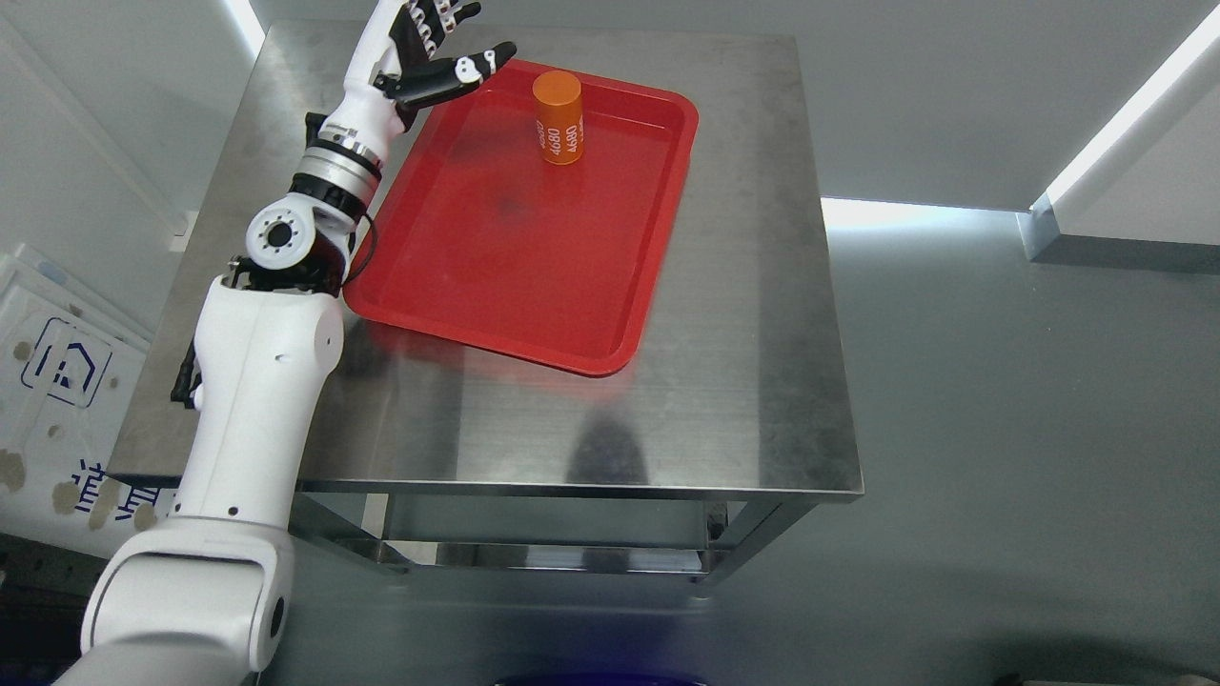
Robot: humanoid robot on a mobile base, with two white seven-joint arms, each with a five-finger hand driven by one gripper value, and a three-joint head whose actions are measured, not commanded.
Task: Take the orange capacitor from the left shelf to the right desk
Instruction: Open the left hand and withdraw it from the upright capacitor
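We see the orange capacitor (559,118) standing upright in the far part of a red tray (515,286), its side printed with white figures; the tray lies on a steel bench (743,381), turned at a slant to the bench's edges; our left hand (434,52) hangs over the tray's far left corner, fingers spread and holding nothing, thumb pointing toward the capacitor but clearly apart from it; the white left arm (248,400) rises from the lower left, crossing the bench's left side.
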